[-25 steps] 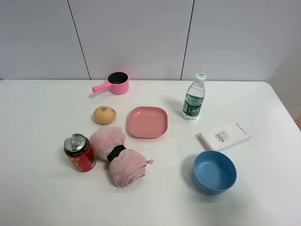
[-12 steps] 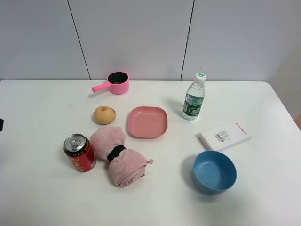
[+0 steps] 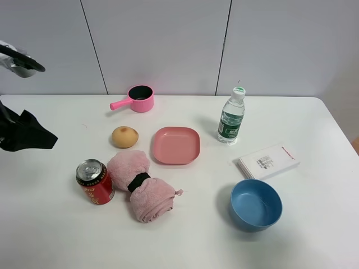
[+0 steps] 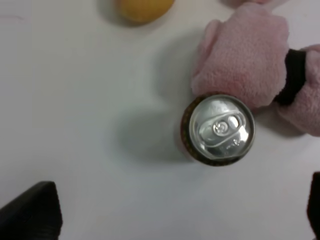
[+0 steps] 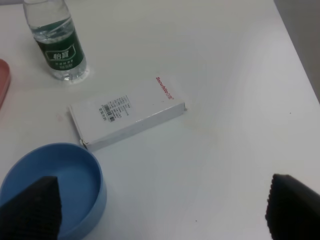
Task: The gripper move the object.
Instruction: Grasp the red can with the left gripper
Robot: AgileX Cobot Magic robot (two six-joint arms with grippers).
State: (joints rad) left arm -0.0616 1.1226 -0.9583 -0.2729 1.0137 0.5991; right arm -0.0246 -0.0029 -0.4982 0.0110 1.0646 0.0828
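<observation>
Can point(image 3: 95, 182): upright toward the front-left corner, tab shut, touching towel point(image 3: 140, 186). Left gripper point(image 4: 172, 210): spread wide, clear of it, near the left edge. Right gripper point(image 5: 160, 207): likewise spread, near the right edge. Blue bowl point(image 3: 255, 224): bare inside. Bottle point(image 3: 230, 123): clear water. Pink pan point(image 3: 143, 105): back edge, dark inside.

The black left arm point(image 3: 25, 133) juts in at the high view's left edge. The left end effector point(image 4: 172, 212) points down at a slant, jaws spread wide; the right end effector point(image 5: 162, 207) has its jaws equally wide apart
</observation>
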